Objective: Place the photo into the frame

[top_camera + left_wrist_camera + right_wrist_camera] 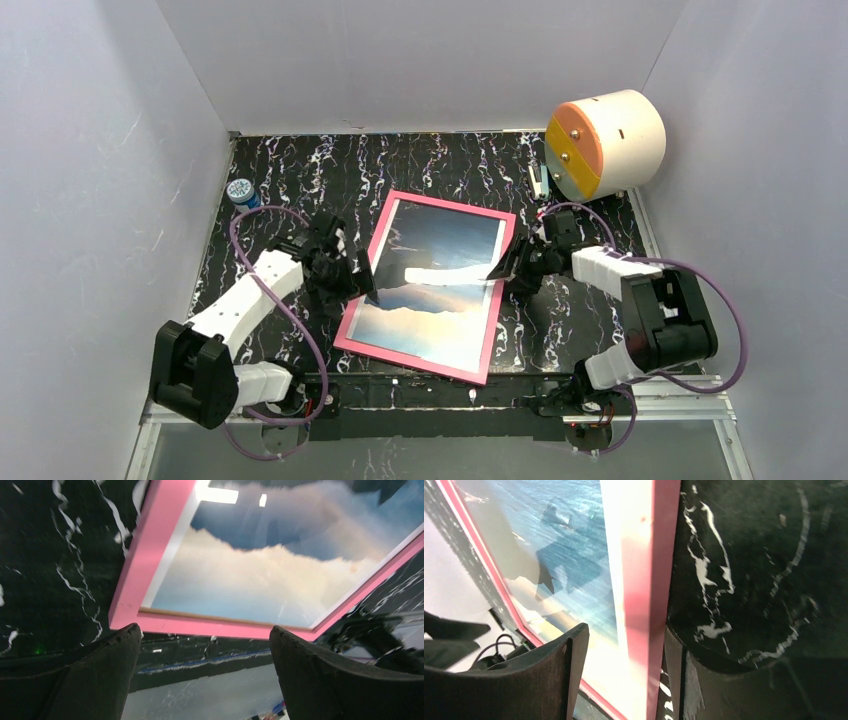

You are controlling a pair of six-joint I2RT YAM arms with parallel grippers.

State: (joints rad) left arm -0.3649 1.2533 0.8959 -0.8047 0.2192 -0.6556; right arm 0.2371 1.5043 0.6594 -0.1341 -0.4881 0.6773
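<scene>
Photo (440,322) inside pink frame (410,361), flat on table (450,160)

No text, label, brand, number or sign can be read in any of the views. A pale pattern is seen on top of the small round blue-and-white lid (240,190) at the far left of the bench (420,165), but it is too small to be made out.
</scene>
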